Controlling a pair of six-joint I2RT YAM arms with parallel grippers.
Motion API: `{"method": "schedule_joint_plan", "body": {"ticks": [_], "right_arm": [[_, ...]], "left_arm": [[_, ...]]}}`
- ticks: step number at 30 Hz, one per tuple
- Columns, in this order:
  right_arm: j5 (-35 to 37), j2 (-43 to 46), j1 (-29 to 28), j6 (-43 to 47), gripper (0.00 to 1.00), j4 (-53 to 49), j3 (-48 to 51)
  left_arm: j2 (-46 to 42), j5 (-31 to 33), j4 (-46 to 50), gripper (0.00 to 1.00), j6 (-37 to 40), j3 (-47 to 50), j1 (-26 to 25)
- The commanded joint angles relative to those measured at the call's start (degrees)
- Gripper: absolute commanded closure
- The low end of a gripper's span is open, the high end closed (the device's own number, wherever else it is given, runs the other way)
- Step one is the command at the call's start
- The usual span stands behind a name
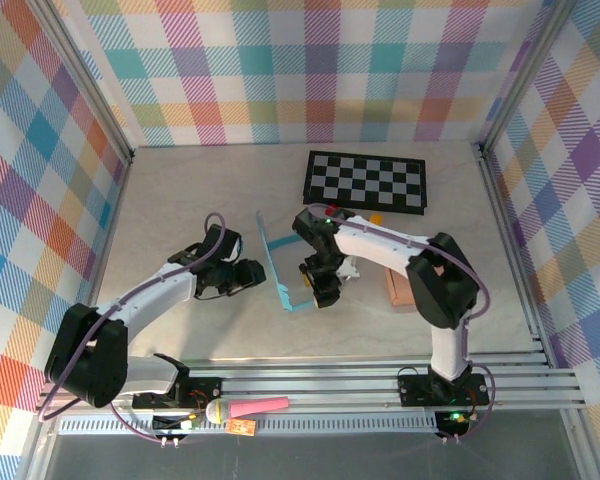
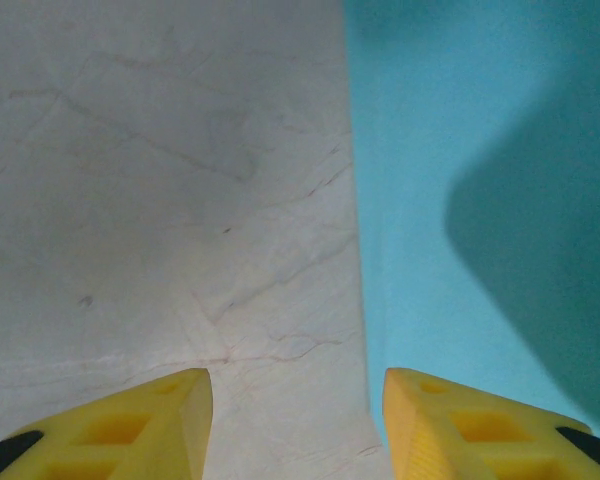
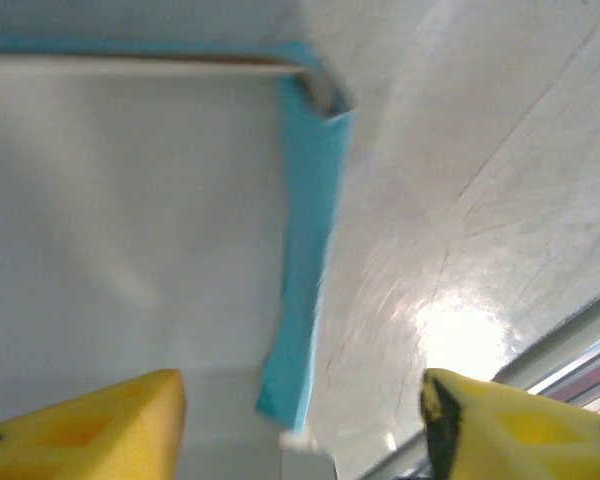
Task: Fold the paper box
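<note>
The paper box (image 1: 280, 262) stands partly folded at the middle of the table, teal outside and white inside. My left gripper (image 1: 250, 276) sits just left of it. In the left wrist view that gripper (image 2: 295, 420) is open over bare table, and the teal box wall (image 2: 460, 150) rises close by its right finger. My right gripper (image 1: 323, 290) is at the box's right side, near its front corner. Seen from the right wrist, the gripper (image 3: 300, 420) is open, with a teal flap edge (image 3: 305, 230) and the white inner panel (image 3: 130, 200) ahead of its fingers, apart from both.
A black-and-white checkerboard (image 1: 368, 180) lies at the back right. A brown block (image 1: 398, 290) sits under the right arm, with a small orange piece (image 1: 376, 217) near the board. A pink marker (image 1: 260, 405) rests on the front rail. Plaid walls enclose the table.
</note>
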State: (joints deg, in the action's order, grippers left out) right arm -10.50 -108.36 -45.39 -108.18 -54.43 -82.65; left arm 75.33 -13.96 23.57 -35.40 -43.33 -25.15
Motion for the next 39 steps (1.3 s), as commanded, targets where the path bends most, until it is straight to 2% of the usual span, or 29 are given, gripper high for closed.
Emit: {"method": "schedule_joint_plan", "body": {"ticks": [1,4,6,8,10,15,19,32,39], "right_arm": [[5.1,4.9,0.2,7.8,0.31,-1.9,-1.4],[8.9,8.9,1.2,18.7,0.32,0.1,-1.0],[9.5,10.6,2.4,32.3,0.35,4.3,-1.9],[6.1,11.8,2.7,49.8,0.4,10.1,-4.1],[0.4,11.8,2.4,62.4,0.42,12.1,-6.9],[-8.8,7.8,2.4,77.2,0.4,5.6,-15.1],[-12.1,3.2,1.8,80.6,0.4,1.5,-20.7],[-7.3,-7.3,-1.4,81.0,0.51,-4.5,-31.9],[-4.5,-10.7,-1.6,77.7,0.65,-5.6,-34.9]], "left_arm": [[0.7,-0.2,-0.4,0.52,-0.3,-3.5,-0.6],[1.1,-0.1,0.2,0.52,0.0,-5.3,-0.8],[1.2,0.0,0.7,0.52,-0.1,-6.4,-0.9],[1.2,0.2,1.4,0.52,-0.1,-7.3,-1.0],[1.0,0.6,1.9,0.52,0.0,-7.9,-1.0],[0.8,0.9,2.5,0.52,0.3,-8.6,-1.0],[1.3,0.8,2.2,0.52,0.2,-8.7,-1.1],[2.4,0.2,1.4,0.52,0.5,-8.6,-1.3],[1.6,0.8,2.6,0.52,1.1,-8.9,-1.4]]}}
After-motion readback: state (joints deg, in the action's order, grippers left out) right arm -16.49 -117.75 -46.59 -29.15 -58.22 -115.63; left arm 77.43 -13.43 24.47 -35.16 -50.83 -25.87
